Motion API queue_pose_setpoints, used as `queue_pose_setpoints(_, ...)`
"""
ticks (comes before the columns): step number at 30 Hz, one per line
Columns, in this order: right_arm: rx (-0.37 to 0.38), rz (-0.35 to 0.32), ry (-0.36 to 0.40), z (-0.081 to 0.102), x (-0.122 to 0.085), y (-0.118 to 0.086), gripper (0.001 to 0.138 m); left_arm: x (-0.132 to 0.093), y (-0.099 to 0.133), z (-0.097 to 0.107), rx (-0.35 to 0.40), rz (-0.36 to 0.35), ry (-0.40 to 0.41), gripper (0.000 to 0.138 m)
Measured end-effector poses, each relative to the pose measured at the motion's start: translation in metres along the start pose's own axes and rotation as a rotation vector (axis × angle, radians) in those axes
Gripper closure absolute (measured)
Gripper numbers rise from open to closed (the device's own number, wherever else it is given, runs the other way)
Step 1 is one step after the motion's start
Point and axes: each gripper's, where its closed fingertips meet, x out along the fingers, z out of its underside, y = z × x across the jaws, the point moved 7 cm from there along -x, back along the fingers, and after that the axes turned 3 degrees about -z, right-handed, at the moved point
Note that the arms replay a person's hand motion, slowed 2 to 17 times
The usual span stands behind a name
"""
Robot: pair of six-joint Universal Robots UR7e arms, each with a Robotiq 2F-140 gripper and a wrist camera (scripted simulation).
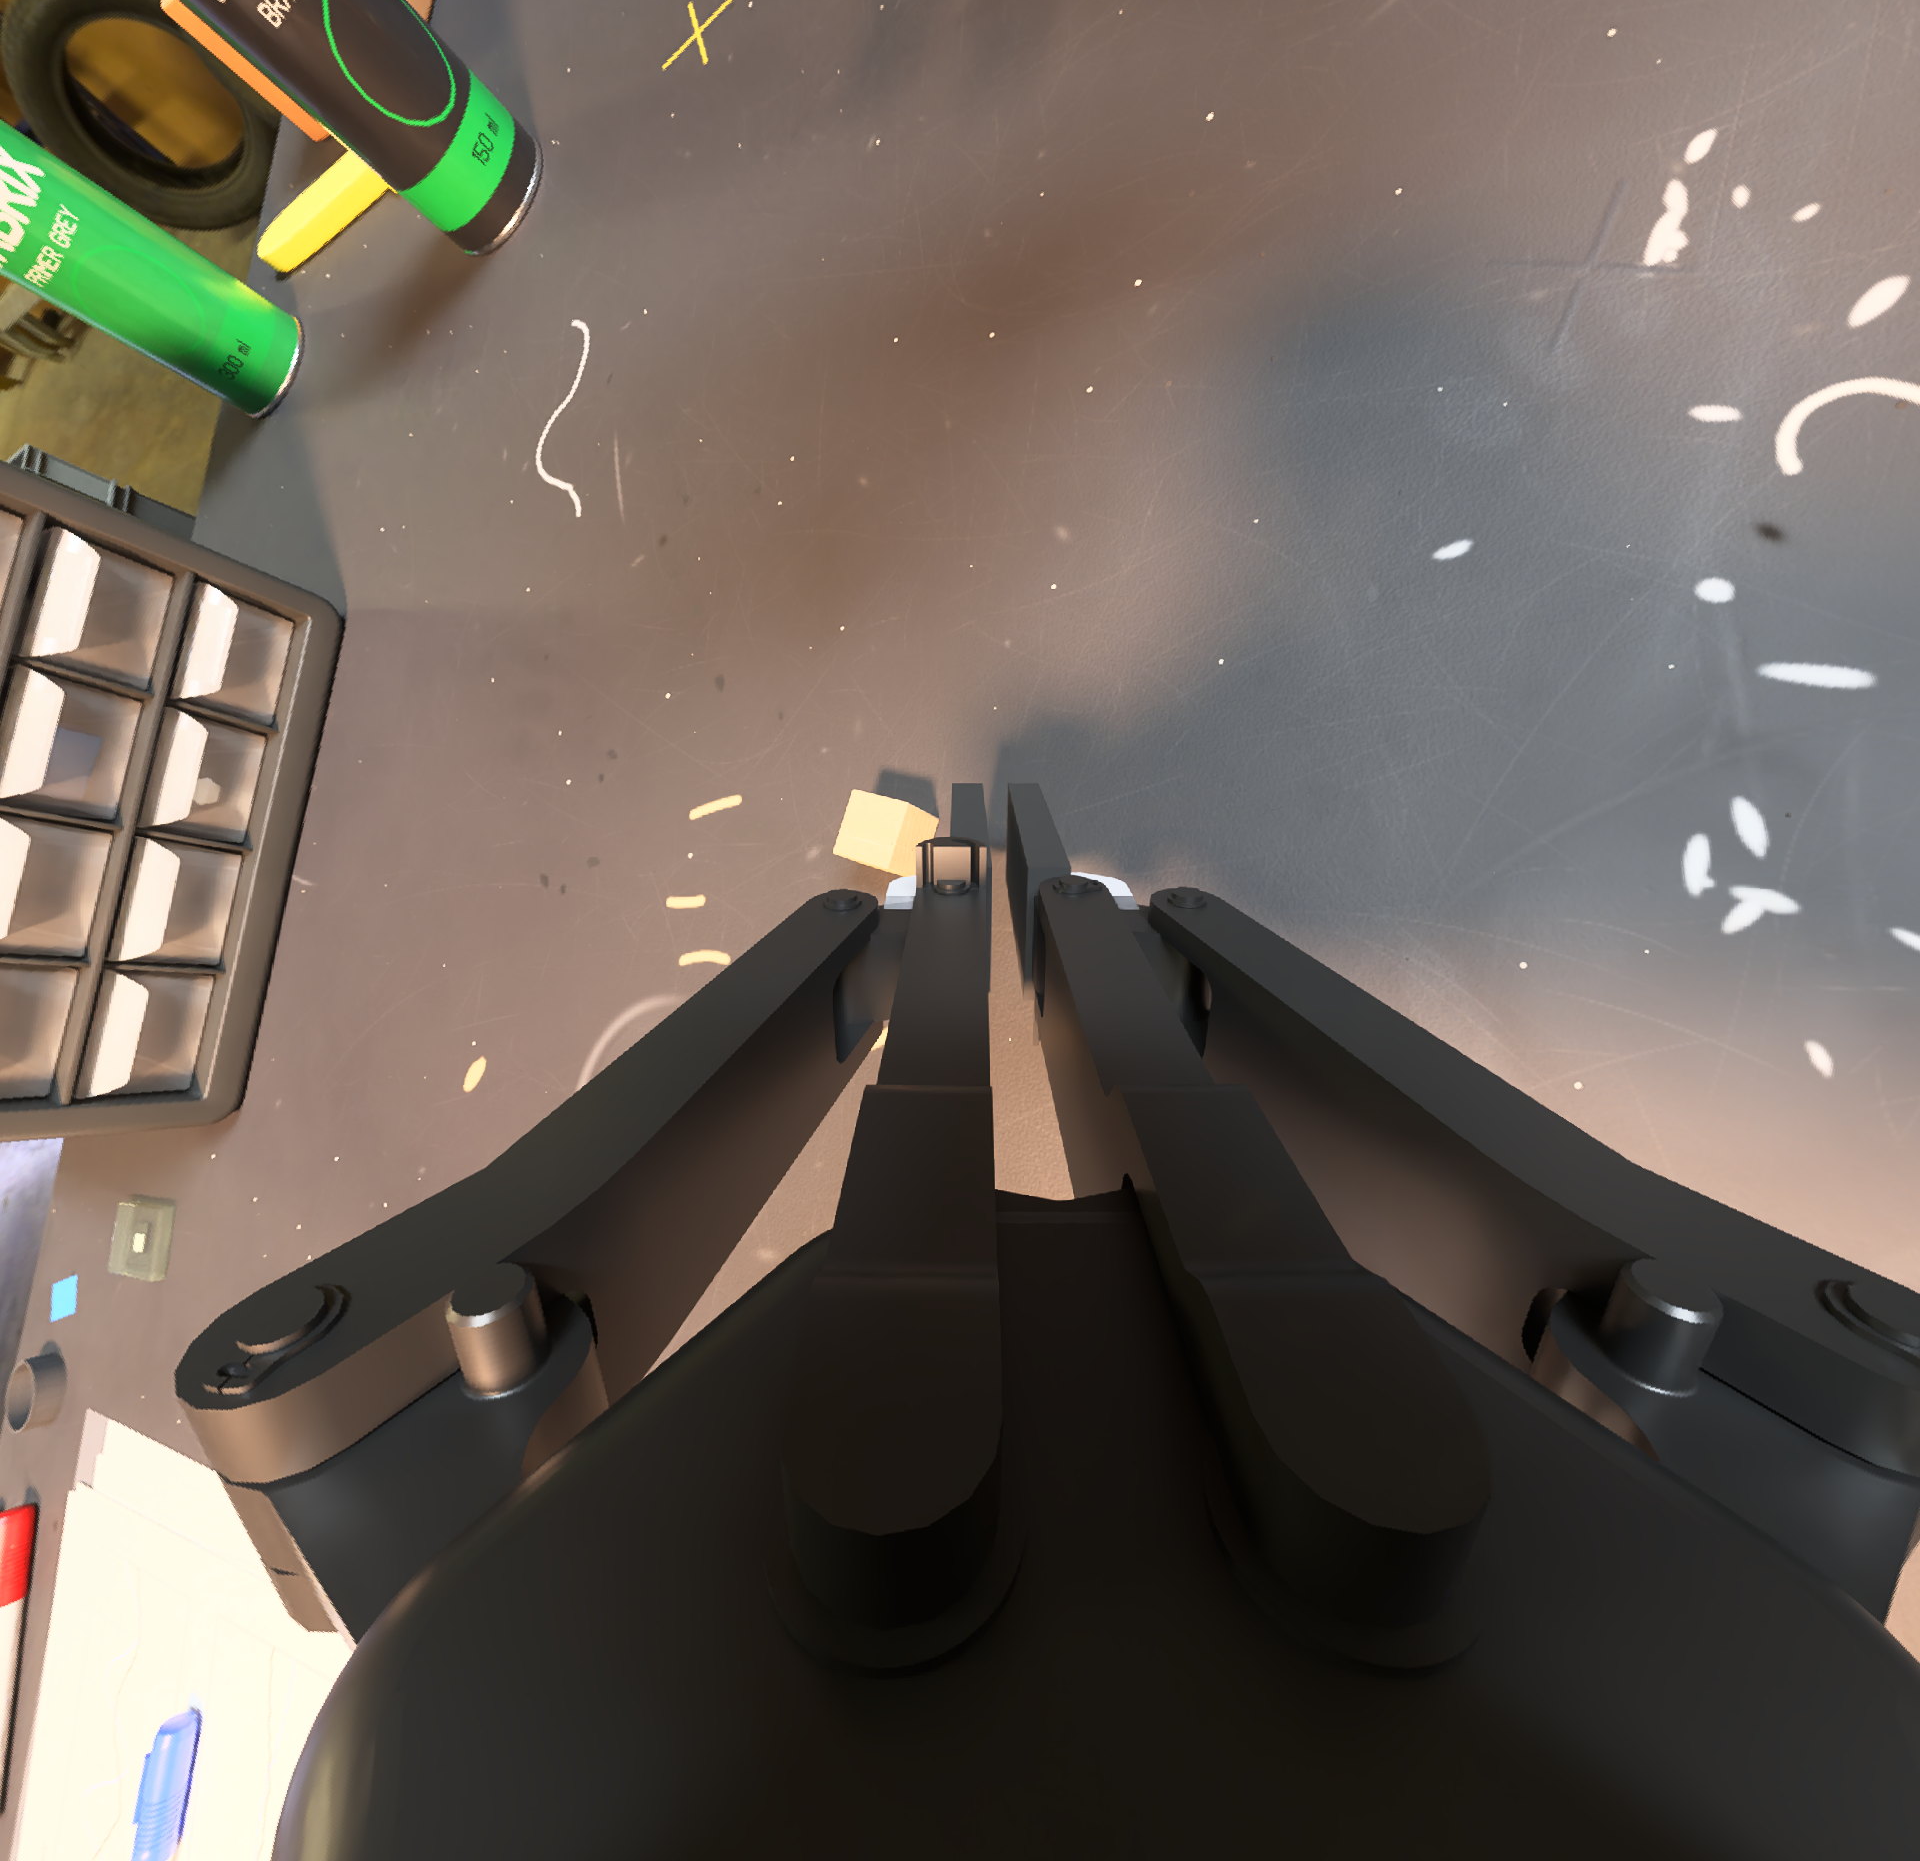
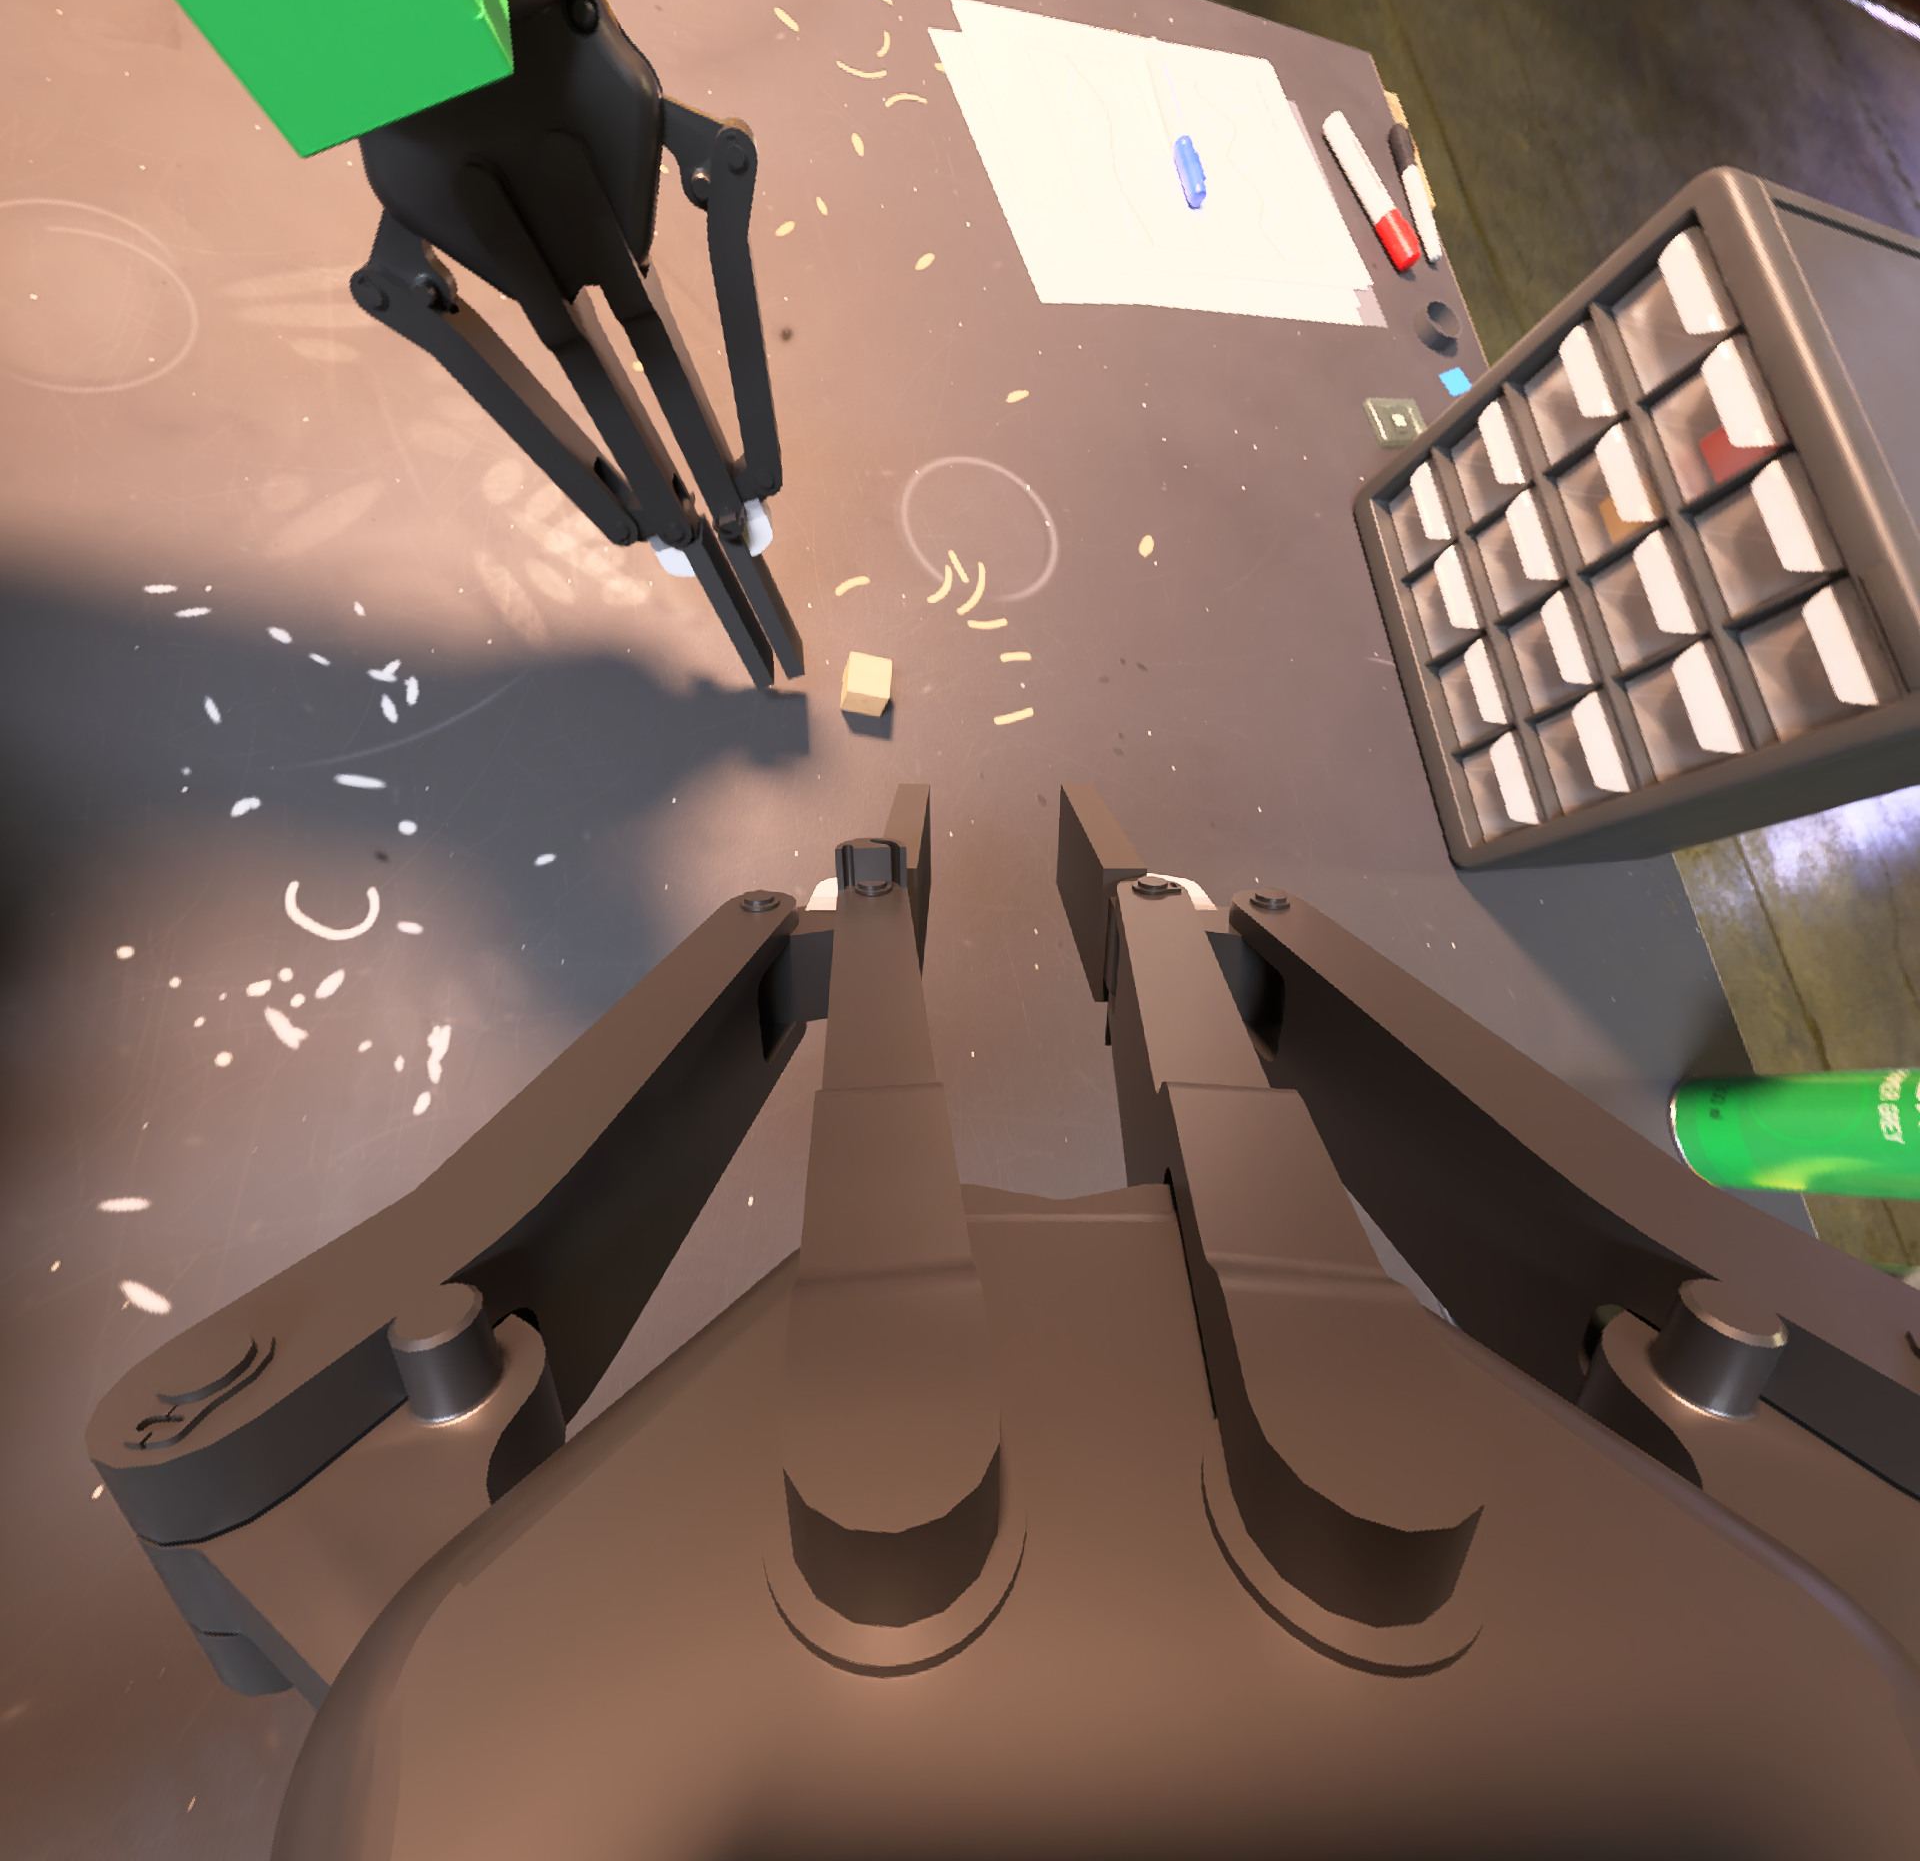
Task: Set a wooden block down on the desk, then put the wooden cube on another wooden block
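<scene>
Hovering left pincer (image 2: 774, 668) closed, empty, beside wooden cube (image 2: 865, 684) | right pincer (image 2: 992, 824) slightly parted, empty, above desk (image 2: 1195, 668)

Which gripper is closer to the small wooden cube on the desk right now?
Left. The left gripper has its tips low beside the wooden cube, not touching it. The right gripper sits farther back, with bare desk between.

You saw a dark grey, scratched desk surface (image 2: 1195, 585) flecked with white and yellow paint marks, warmly lit, with a broad shadow (image 2: 312, 668) across it. Beyond its edge lay a mottled olive-brown floor (image 2: 1662, 66).
</scene>
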Motion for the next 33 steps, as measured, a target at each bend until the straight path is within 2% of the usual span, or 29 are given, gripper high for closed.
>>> queue_pose_setpoints(9,-0.032,-0.031,-0.025,-0.026,0.062,-0.003,0.105,0.000,0.001,0.000,0.003,-0.003,0.004,0.132)
queue_pose_setpoints(17,0.016,-0.113,-0.049,-0.036,0.108,-0.008,0.104,0.000,0.001,0.000,0.007,-0.007,0.004,0.132)
queue_pose_setpoints(25,0.057,-0.166,-0.071,-0.040,0.138,-0.017,0.106,0.000,0.001,0.000,0.011,-0.009,0.003,0.132)
queue_pose_setpoints(33,0.119,-0.181,-0.086,-0.043,0.155,-0.020,0.111,0.000,0.001,0.000,0.020,-0.009,0.006,0.132)
